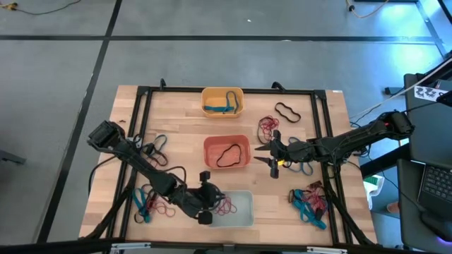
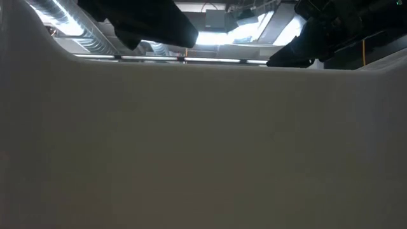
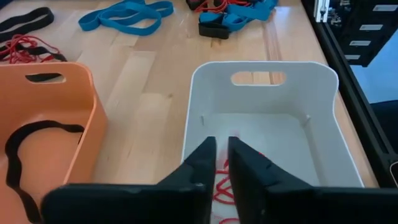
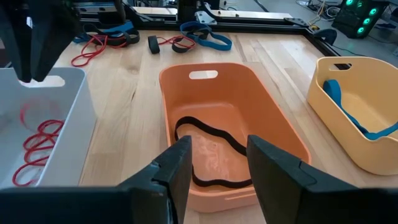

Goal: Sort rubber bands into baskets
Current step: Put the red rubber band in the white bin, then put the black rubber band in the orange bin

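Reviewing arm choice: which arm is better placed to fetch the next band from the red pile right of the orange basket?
Right. The right gripper hovers open beside the orange basket, close to that red pile; the left gripper is at the white basket.

A robotics lab: a wooden counter in a black metal frame stands on a grey concrete floor marked with dark tape lines, with ceiling ducts overhead and a laptop beyond the right pincer.

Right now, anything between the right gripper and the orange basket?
Nothing visible. The right gripper, open and empty, hangs just outside the orange basket's near rim, facing straight in. Only one black band lies inside, on its floor.
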Robot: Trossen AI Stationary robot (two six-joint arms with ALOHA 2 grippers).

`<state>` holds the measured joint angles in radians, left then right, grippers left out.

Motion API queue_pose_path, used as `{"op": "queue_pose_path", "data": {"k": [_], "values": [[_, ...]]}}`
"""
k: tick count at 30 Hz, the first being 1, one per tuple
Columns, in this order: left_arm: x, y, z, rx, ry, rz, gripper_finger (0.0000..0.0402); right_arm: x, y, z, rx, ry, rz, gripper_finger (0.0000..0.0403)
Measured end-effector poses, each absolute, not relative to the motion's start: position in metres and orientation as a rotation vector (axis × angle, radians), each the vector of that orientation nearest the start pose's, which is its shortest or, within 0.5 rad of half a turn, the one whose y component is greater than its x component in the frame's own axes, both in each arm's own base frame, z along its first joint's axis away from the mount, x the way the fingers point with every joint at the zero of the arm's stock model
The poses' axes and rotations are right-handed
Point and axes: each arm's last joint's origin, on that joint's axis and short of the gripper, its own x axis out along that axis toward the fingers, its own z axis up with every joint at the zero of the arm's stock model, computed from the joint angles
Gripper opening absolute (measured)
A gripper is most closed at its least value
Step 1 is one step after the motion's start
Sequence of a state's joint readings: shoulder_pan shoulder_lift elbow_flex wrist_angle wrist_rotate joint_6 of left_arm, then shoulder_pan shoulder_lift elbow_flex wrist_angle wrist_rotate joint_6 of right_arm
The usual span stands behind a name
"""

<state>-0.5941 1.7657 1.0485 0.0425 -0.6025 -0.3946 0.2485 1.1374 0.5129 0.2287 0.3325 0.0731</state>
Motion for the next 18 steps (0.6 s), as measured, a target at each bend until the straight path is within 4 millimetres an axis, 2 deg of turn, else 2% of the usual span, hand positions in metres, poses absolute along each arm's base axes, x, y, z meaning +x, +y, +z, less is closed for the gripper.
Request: {"op": "queue_pose_path", "data": {"k": [8, 12, 18], "values": [[0.311, -0.191, 0.195, 0.019, 0.537, 0.107, 0.0123, 0.226, 0.048, 0.212, -0.041, 0.376, -0.097, 0.0156], [0.302, -0.188, 0.218, 0.003, 0.501, 0.089, 0.0138, 0.226, 0.048, 0.212, -0.041, 0.376, -0.097, 0.0156], [0.274, -0.186, 0.254, -0.001, 0.484, 0.047, 0.0141, 0.226, 0.048, 0.212, -0.042, 0.377, -0.097, 0.0156]]}}
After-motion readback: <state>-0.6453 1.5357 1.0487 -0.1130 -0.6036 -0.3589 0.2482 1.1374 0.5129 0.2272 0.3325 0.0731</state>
